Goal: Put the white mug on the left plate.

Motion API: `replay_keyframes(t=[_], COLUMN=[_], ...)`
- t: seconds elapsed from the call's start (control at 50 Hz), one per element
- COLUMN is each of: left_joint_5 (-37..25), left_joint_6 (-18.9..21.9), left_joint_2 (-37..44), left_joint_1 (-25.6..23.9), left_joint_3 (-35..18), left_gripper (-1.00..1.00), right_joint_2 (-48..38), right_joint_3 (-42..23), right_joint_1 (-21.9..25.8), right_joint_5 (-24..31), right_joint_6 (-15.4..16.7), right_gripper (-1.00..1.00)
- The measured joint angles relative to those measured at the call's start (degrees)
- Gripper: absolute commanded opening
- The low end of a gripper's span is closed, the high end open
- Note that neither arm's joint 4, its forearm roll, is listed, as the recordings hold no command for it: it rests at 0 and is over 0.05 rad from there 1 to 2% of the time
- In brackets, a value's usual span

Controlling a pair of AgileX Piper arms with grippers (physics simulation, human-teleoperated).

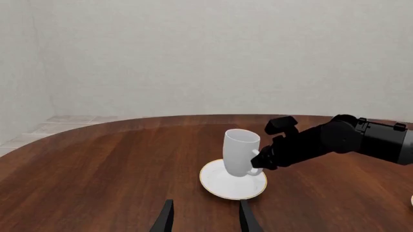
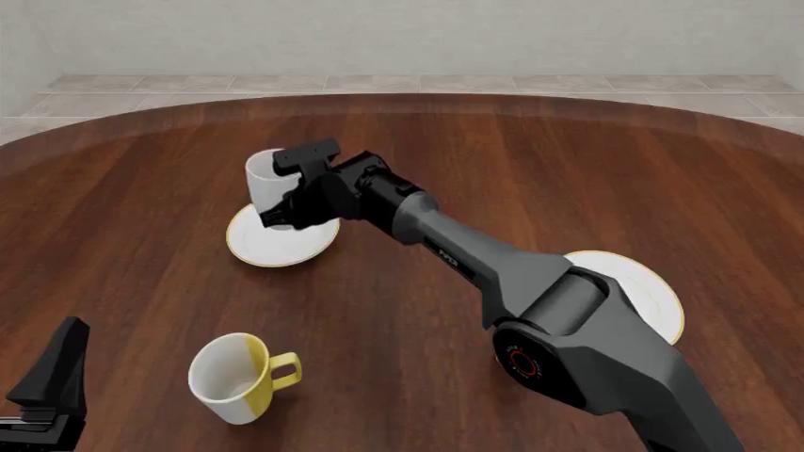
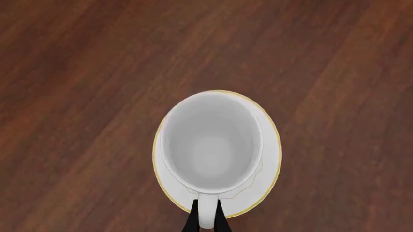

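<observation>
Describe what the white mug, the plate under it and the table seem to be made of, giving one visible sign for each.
White mug: probably glazed ceramic; plain, smooth, evenly white walls, held at the handle by the right pincer.
Left plate: likely the same glazed ceramic; smooth white with a thin golden rim line.
Table: looks like polished dark wood; reddish-brown grain streaks with a soft sheen, though it is only a render.

smooth white ceramic-looking mug (image 1: 241,153) and saucer (image 1: 223,187) on dark, faintly glossy wood-grain table (image 1: 96,183)
</observation>
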State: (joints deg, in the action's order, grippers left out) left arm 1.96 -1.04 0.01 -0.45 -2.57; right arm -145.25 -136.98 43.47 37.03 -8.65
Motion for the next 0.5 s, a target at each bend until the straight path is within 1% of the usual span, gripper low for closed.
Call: replay_keyframes(t=[0.5], left_joint_5=[0.1], left_joint_6=[0.2], left_joint_2=[0.0], left_joint_1=[-0.1], left_joint_3=[0.3], left_gripper=[1.00], right_joint_2=[-0.7], right_joint_3=[0.8], right_joint_1=[-0.3], right_joint_5=[-0.8], right_joint_6=[-0.4], right_gripper=[-1.00])
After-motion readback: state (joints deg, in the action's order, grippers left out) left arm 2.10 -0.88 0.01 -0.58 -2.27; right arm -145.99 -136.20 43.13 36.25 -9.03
